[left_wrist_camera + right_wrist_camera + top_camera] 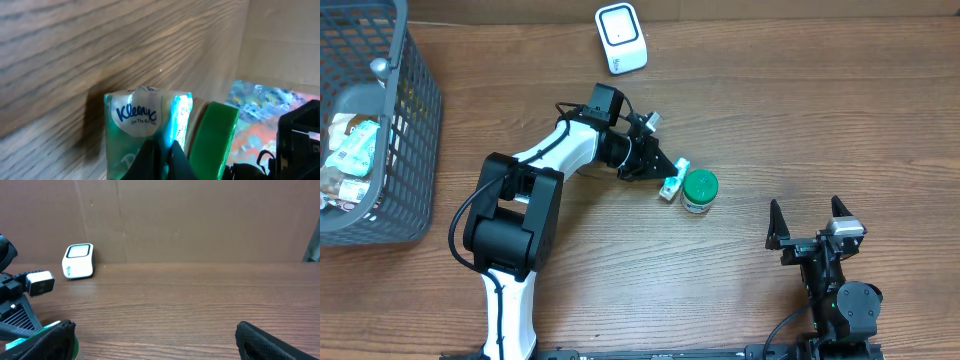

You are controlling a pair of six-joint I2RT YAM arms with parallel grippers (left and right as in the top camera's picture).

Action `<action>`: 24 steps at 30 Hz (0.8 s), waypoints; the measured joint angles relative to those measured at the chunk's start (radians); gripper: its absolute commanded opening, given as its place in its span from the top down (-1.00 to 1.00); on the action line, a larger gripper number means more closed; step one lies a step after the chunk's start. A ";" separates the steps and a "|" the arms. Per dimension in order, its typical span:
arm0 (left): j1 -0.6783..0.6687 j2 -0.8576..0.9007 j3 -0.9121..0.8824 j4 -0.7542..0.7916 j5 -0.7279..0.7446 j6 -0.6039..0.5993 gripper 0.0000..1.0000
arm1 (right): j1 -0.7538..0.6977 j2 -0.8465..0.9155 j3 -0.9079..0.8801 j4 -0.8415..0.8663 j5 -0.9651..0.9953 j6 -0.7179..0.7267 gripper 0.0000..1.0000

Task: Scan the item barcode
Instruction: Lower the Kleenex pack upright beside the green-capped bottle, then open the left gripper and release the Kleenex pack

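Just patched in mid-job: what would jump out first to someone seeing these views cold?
The left gripper, shut on a Kleenex tissue pack mid-table, right next to a green-lidded jar. Then the white scanner at the table's far edge and the grey wire basket of packaged goods on the left, with the right gripper open near the front right.

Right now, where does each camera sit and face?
Overhead: above the table, looking straight down on both arms.
Left wrist: behind the left gripper, watching its shut fingers pinch the tissue pack.
Right wrist: behind the right gripper, facing the scanner across the table, open fingers showing.
Shared: overhead also sees the scanner.
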 measured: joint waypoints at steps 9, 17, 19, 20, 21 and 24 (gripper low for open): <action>-0.003 0.000 0.000 -0.060 -0.080 -0.003 0.75 | 0.000 0.000 0.000 0.000 0.000 0.000 -1.00; -0.032 0.000 0.000 -0.059 -0.093 -0.002 0.65 | 0.000 0.000 0.000 -0.001 0.000 0.000 -1.00; -0.034 0.000 0.000 -0.060 -0.095 -0.003 0.59 | 0.000 0.000 0.000 -0.001 0.000 0.000 -1.00; -0.034 0.000 0.000 -0.060 -0.095 -0.003 0.57 | 0.000 0.000 0.000 -0.001 0.000 0.000 -1.00; -0.034 0.000 0.000 -0.060 -0.095 -0.003 0.55 | 0.000 0.000 0.000 -0.001 0.000 0.000 -1.00; -0.032 0.000 0.000 -0.060 -0.085 -0.003 0.45 | 0.000 0.000 0.000 0.000 0.000 0.000 -1.00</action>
